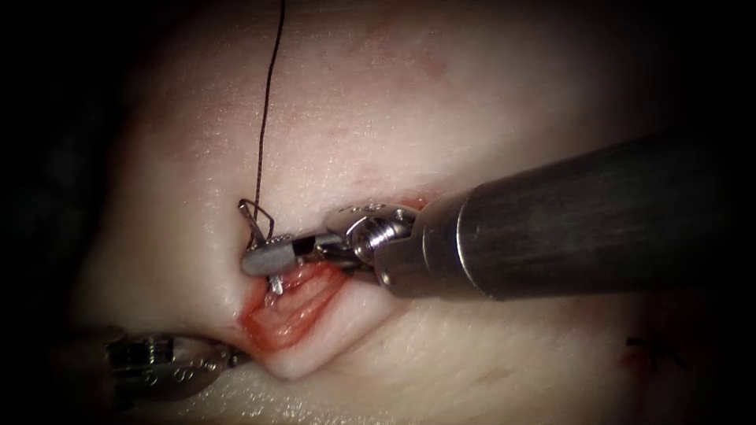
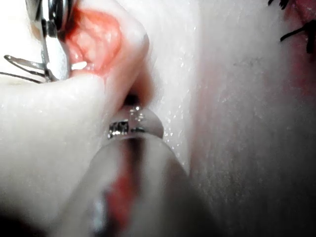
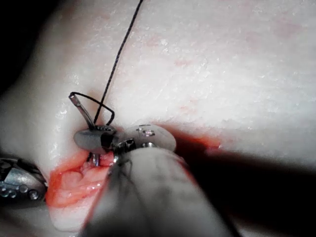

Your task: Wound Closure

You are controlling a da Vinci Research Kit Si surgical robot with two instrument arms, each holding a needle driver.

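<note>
The cut [image 1: 290,313] gapes open, red inside, in the pale tissue [image 1: 441,118]. My right tool [image 1: 264,258] reaches in from the right with its jaws shut on the curved needle [image 1: 253,220], a little behind mid-curve. The needle's tail lies just left of the cut's upper end. Its forward part dips into the cut below the jaws, tip hidden. Dark thread [image 1: 268,102] runs from the tail up out of view. In the right wrist view the right tool [image 3: 94,138] grips the needle [image 3: 81,111]. My left tool [image 1: 235,358] grips the cut's lower left lip, buried in a tissue fold [image 2: 133,101].
Red fluid wets the cut's edges [image 1: 260,323]. Dark cut thread ends [image 1: 650,346] sit in a reddish spot on the tissue at the far right, also seen as thread ends [image 2: 296,32] in the left wrist view. The right tool's thick shaft [image 1: 591,220] crosses the tissue's right half.
</note>
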